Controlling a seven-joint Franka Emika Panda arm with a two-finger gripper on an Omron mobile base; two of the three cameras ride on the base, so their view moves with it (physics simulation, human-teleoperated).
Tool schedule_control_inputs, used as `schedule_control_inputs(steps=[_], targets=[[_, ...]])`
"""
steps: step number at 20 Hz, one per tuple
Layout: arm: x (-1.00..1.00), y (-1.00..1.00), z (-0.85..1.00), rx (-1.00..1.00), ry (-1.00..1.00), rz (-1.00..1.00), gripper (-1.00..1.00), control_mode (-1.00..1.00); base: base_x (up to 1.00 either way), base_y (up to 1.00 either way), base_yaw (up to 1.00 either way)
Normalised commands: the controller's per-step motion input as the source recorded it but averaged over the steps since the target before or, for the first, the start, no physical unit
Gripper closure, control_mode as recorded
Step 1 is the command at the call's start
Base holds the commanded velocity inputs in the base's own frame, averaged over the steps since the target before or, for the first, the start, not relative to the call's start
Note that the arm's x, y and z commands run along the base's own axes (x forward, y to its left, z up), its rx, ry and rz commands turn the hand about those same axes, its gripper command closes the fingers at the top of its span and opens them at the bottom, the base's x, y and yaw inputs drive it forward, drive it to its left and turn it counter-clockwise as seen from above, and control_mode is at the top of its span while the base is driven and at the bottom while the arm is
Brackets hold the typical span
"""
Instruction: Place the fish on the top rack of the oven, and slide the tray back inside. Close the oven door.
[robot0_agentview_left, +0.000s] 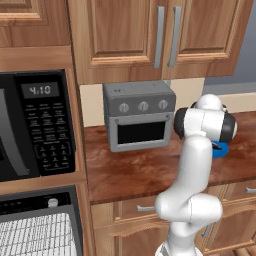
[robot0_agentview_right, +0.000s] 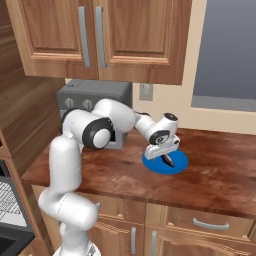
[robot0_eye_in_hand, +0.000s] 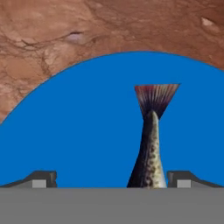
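The fish is seen lying on a blue plate on the bench, between the widely spread fingers of the end effector, nearer one finger, its long axis running straight ahead, tail farthest.

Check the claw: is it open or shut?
Open. In the hand view its tips stand wide apart over the blue plate, flanking the fish.

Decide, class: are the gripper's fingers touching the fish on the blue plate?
Apart. In the hand view the left fingertip stands wide of the fish, with bare blue plate showing between, and the right tip is right beside its body; the gripper is open around it.
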Motion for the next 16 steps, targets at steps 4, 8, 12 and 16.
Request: schedule_control_inputs(steps=[4,8,12,16], targets=[[0.03,0.0,-0.33,0.0,0.0,-0.03,1.0,-1.0,0.0,0.0,0.0],[0.02,0.0,-0.04,0.0,-0.01,0.0,1.0,-1.0,0.0,0.0,0.0],[-0.19,0.0,0.31,0.0,-0.01,0.0,1.0,-1.0,0.0,0.0,0.0],[-0.41,0.0,0.92,0.0,-0.03,0.02,1.0,-1.0,0.0,0.0,0.0]])
